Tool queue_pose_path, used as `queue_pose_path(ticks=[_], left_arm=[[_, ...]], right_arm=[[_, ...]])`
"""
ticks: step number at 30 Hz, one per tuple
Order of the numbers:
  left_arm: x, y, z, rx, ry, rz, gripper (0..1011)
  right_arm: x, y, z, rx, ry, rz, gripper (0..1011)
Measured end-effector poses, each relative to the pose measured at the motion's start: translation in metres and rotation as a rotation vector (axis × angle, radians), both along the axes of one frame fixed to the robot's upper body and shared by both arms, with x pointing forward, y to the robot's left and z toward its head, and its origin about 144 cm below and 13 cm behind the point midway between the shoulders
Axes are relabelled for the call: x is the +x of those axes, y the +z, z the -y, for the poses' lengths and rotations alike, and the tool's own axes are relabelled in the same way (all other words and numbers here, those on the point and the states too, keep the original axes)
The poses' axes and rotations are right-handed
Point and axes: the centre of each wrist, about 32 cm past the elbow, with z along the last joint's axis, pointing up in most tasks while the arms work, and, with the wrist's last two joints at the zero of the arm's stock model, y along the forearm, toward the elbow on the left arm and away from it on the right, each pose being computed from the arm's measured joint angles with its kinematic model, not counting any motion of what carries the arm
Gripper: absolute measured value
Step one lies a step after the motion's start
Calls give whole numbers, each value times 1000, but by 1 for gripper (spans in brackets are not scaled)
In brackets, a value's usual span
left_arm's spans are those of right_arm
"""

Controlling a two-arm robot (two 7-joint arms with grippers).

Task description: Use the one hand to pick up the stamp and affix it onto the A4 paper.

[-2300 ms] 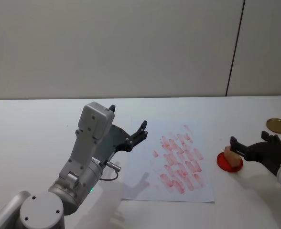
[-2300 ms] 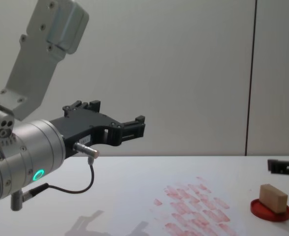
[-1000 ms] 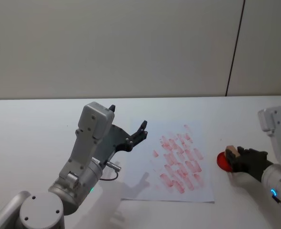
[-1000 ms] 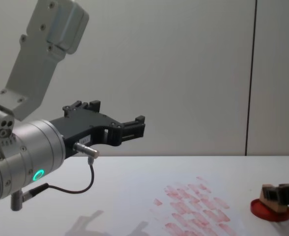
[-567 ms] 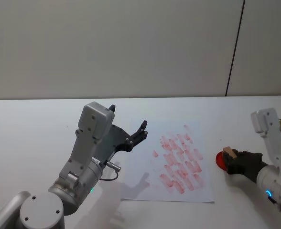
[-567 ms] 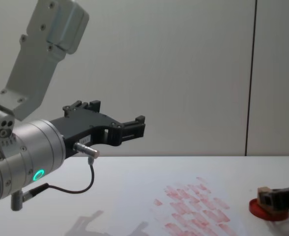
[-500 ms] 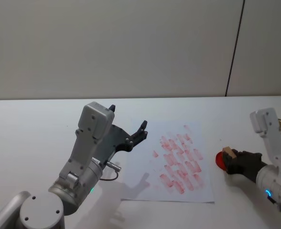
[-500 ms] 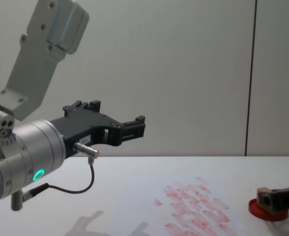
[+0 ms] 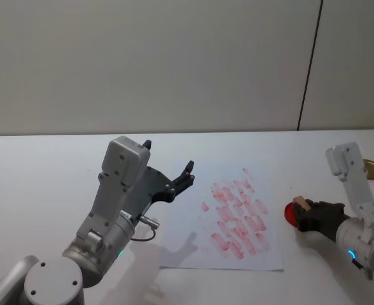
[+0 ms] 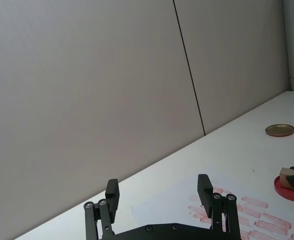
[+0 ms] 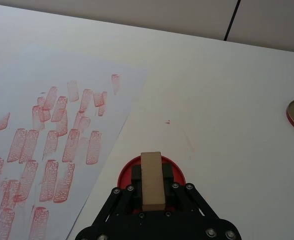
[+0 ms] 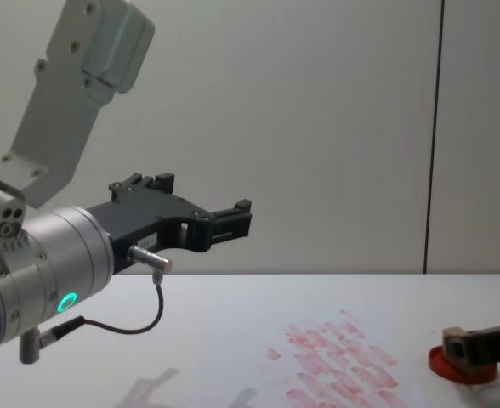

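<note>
Ok, A4 paper (image 9: 187, 248) lies just left of my R gripper (image 9: 306, 217). L gripper (image 10: 158, 186) parked off paper's far side, fingers apart, idle. R gripper is clamped on stamp's long sides at red ink pad (image 11: 171, 161). Stamp (image 11: 152, 182) long axis runs fwd along my reach. Next, I reckon: lift, carry left.

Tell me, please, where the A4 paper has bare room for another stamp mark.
The A4 paper is bare along its left side, between the red marks and the left gripper, and along its near edge. Its middle and right are crowded with marks.
</note>
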Motion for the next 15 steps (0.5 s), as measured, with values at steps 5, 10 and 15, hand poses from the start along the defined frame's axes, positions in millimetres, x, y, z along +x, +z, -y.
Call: queue_pose_path(ticks=[5, 10, 15], left_arm=[[0, 0, 0, 0, 0, 0, 993], [0, 0, 0, 0, 0, 0, 993], [0, 0, 0, 0, 0, 0, 993]], right_arm=[[0, 2, 0, -10, -6, 10, 219], [0, 10, 0, -22, -11, 52, 219], [0, 24, 0, -28, -8, 121, 219]])
